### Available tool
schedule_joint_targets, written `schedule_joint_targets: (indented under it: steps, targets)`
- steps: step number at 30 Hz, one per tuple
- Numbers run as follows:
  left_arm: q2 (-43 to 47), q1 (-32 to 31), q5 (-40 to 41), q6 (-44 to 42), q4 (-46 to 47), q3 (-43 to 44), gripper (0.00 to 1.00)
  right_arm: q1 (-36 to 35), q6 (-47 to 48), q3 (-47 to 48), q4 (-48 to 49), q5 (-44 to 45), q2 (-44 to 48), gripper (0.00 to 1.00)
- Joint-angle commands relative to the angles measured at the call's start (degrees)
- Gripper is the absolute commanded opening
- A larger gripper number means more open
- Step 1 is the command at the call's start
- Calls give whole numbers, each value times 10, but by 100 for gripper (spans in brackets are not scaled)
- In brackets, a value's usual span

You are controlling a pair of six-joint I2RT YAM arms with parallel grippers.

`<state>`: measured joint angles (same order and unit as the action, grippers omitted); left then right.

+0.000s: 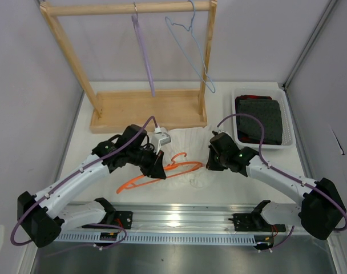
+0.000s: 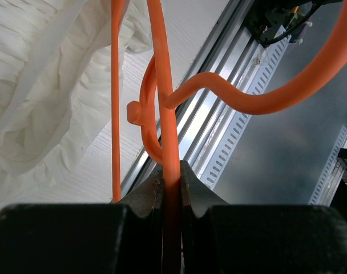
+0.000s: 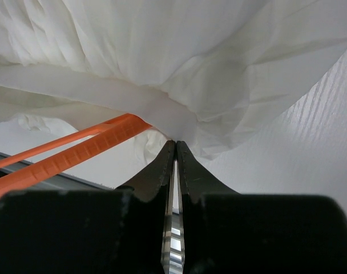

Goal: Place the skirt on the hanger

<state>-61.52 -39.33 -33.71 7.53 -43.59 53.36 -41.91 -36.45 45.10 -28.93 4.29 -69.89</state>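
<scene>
Nothing legible in any of the three views: no text, label, brand, number or sign clear enough to read.
</scene>
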Motion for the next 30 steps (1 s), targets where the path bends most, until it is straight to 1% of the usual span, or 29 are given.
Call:
schedule_joint_targets:
  steps: [1, 10, 22, 27, 30]
  targets:
    - [-1, -7, -31, -1, 42, 8, 0, -5, -1, 27, -11, 27, 8, 7]
    - [-38, -6, -57, 2, 101, 6, 0, -5, 23, 112, -65, 45, 8, 6]
    - [-110, -6, -81, 20, 232, -10, 0, -28, 17, 149, -89, 53, 3, 3]
    - [-163, -5, -99, 41, 283, -9, 0, -48, 15, 166, -102, 67, -2, 3]
    - [-191, -4, -104, 52, 312, -4, 0, -53, 9, 156, -97, 71, -5, 3]
